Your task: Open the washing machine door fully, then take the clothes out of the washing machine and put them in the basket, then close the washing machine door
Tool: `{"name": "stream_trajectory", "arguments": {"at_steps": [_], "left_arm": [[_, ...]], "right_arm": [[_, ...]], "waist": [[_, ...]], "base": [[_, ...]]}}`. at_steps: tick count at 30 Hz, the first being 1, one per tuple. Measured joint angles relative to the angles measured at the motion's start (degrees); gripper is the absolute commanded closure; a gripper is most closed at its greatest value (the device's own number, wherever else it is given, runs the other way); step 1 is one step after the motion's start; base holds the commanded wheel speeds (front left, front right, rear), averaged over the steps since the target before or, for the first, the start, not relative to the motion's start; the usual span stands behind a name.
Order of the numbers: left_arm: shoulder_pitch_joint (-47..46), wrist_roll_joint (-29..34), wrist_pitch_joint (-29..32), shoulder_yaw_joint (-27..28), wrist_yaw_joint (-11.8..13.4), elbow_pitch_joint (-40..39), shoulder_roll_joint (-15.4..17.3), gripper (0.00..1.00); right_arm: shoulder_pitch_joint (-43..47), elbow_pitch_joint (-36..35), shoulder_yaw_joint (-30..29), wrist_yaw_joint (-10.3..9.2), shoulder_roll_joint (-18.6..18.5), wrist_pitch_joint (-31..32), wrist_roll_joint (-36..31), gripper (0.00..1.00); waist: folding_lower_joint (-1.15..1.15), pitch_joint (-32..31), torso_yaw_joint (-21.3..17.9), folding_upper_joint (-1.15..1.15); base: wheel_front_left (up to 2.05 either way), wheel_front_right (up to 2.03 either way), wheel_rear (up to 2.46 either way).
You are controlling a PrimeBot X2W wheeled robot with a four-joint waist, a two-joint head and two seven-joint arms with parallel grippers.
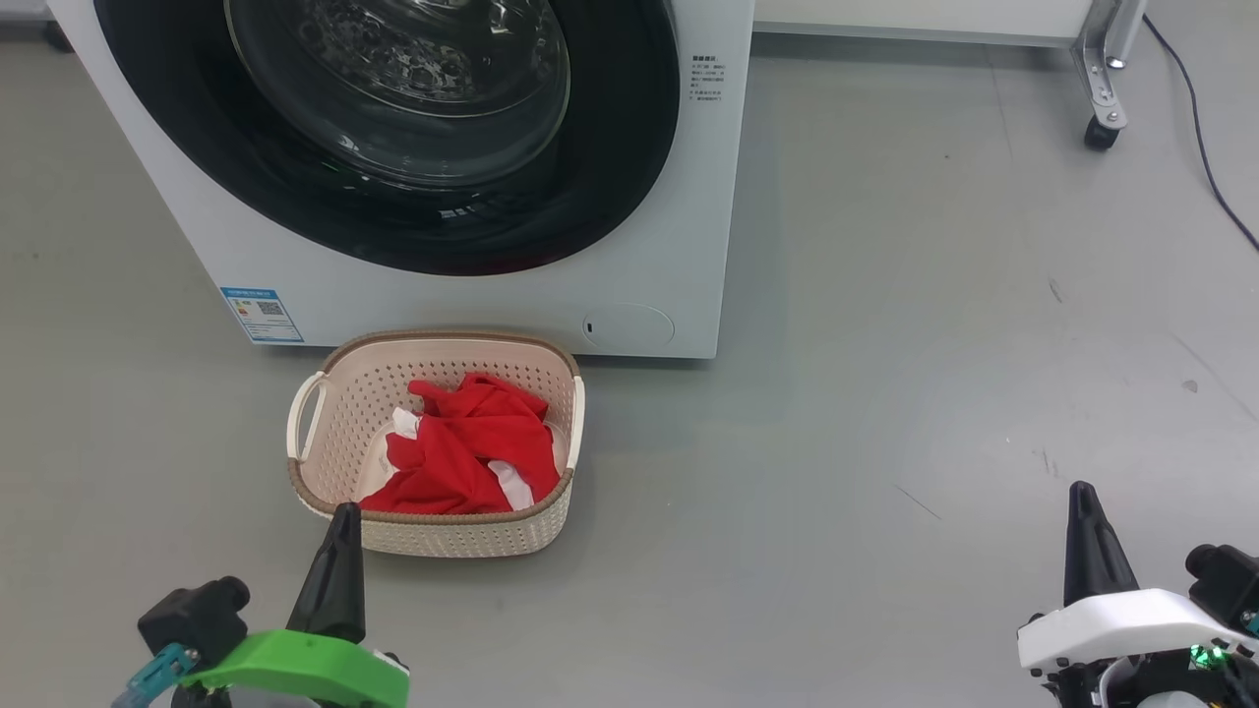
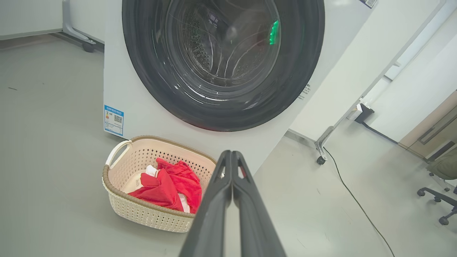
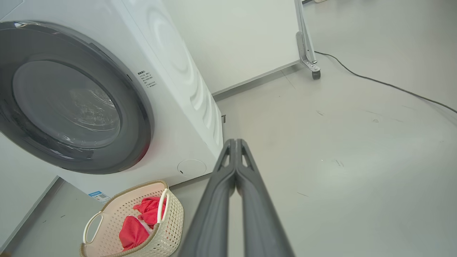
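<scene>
The white washing machine [image 1: 649, 197] stands ahead with its black-rimmed glass washing machine door [image 1: 393, 128] shut flat against the front; the door also shows in the left wrist view [image 2: 223, 60] and the right wrist view [image 3: 68, 100]. The red and white clothes [image 1: 467, 447] lie crumpled in the cream basket [image 1: 325, 462] on the floor before the machine. My left gripper [image 1: 344, 513] is shut and empty, just in front of the basket's near rim. My right gripper [image 1: 1082, 492] is shut and empty, low over bare floor far to the right.
A wheeled metal frame leg [image 1: 1102, 88] and a black cable [image 1: 1205, 147] sit at the back right. An office chair base [image 2: 441, 200] shows at the far right of the left wrist view. Open grey floor [image 1: 885, 393] lies right of the basket.
</scene>
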Motion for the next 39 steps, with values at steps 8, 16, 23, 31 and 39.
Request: {"name": "stream_trajectory", "arguments": {"at_steps": [8, 16, 23, 31, 39], "left_arm": [[0.00, -6.08, 1.33, 0.82, 0.09, -0.15, 0.48, 1.00], [-0.01, -12.77, 3.02, 1.89, 0.10, -0.16, 1.09, 1.00], [-0.02, -17.55, 4.11, 2.52, 0.10, -0.15, 1.32, 1.00], [-0.12, -22.84, 5.38, 3.45, 0.10, -0.11, 1.63, 1.00], [-0.19, -28.36, 6.65, 4.12, 0.10, 0.01, 2.03, 1.00]], "right_arm": [[-0.64, 0.68, -0.99, 0.60, 0.29, 1.74, 5.92, 1.00], [-1.40, 1.63, -2.16, 1.54, 0.47, 3.34, 12.40, 1.00], [-2.43, 2.14, -2.97, 2.03, 0.78, 4.83, 17.33, 1.00], [-2.87, 2.98, -3.89, 2.54, 1.00, 6.12, 22.42, 1.00], [-3.78, 3.72, -4.80, 3.32, 1.23, 7.47, 28.03, 1.00]], "waist": [[0.00, -0.17, -0.17, 0.00], [0.00, -0.36, -0.36, 0.00], [0.00, -0.51, -0.50, 0.00], [0.00, -0.67, -0.65, 0.00], [0.00, -0.85, -0.81, 0.00]], "base": [[0.00, 0.00, 0.00], [0.00, 0.00, 0.00], [0.00, 0.00, 0.00], [0.00, 0.00, 0.00], [0.00, 0.00, 0.00]]}}
